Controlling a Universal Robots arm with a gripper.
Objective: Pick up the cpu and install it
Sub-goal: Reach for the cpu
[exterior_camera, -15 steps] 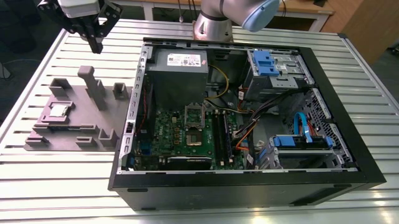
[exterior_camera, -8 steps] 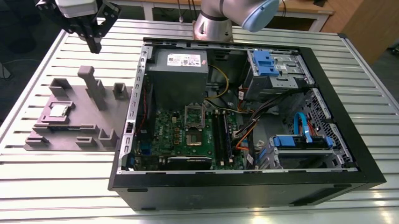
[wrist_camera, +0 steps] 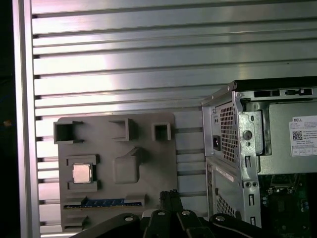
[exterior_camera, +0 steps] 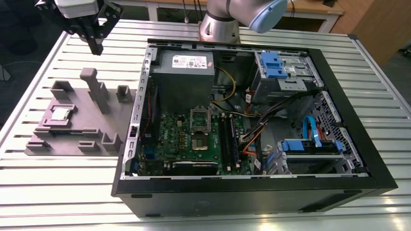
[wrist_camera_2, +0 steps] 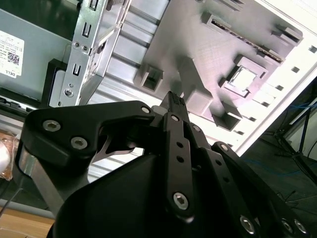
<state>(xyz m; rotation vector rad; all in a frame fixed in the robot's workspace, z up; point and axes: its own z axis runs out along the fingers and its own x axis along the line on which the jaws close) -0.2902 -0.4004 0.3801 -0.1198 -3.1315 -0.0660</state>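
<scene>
The cpu (exterior_camera: 61, 114), a small silver square, lies flat in a recess of the mauve-grey tray (exterior_camera: 80, 122) on the exterior view's left. It also lies in the tray in both wrist views, cpu (wrist_camera_2: 242, 78) and cpu (wrist_camera: 81, 173). My gripper (exterior_camera: 97, 50) hangs well above the tray's right edge, fingers pressed together and holding nothing. Its black fingertips (wrist_camera: 170, 194) hover over the tray's edge, apart from the cpu. The metal socket frame (exterior_camera: 200, 126) sits on the green motherboard inside the open computer case.
The open black computer case (exterior_camera: 350, 110) lies to the tray's right, with a grey power supply (exterior_camera: 183, 72), blue drive brackets (exterior_camera: 280, 65) and cables. Tall blocks (exterior_camera: 96, 89) rise from the tray. A memory stick (wrist_camera: 106, 202) lies along the tray's edge. The slatted table (exterior_camera: 64, 192) surrounds them.
</scene>
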